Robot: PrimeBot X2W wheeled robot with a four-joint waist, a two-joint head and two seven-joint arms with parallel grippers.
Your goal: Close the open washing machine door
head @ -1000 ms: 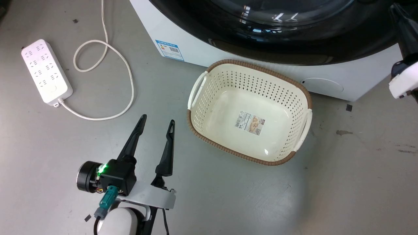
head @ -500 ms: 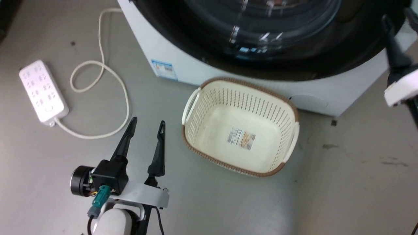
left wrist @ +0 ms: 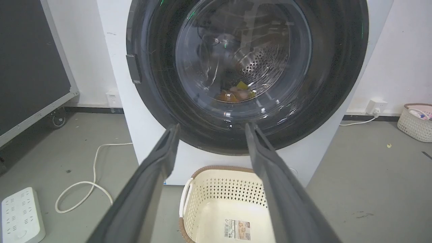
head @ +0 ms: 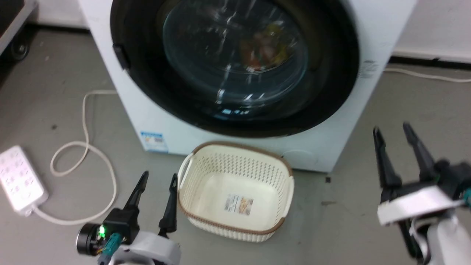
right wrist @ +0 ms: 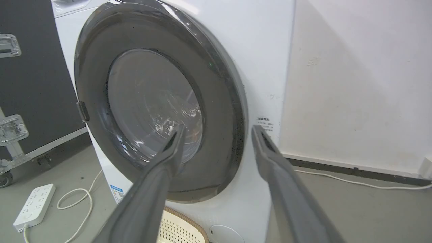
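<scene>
Down at the near edge, the left gripper [head: 159,176] sits low over the grey floor [head: 331,228], its two dark fingers spread and nothing between them. On the other side the right gripper [head: 390,128] is a touch further up the head view. Its fingers are parted too and empty, pointing towards the machine's right-hand corner and clear of it.

Between the two, closer to the left one, there's the cream perforated basket [head: 228,163] with its brown rim. Nothing's inside but a product label [head: 238,204] stuck to the bottom. In the head view the left gripper's inner finger shows just beside the basket's left side. Off to the left lies a white power strip [head: 20,184], its cable [head: 84,114] looping across the floor towards the machine.

Right behind the basket stands the washing machine [head: 147,121], white, with a blue label sticker [head: 153,141] low on its front. And the washing machine door [head: 331,92]: its wide glossy black rim lies flat against the machine's front, covering the round opening, with a latch tab [head: 121,57] at its left edge. Through the glass window [left wrist: 243,60] the left wrist view picks out the perforated steel drum [left wrist: 266,64] and some orange and yellow items [left wrist: 236,94] at its bottom. The right wrist view has the rim flush against the white panel.

Beyond, a white wall [right wrist: 354,84], and a black wheeled case [right wrist: 33,74] left of the machine.
</scene>
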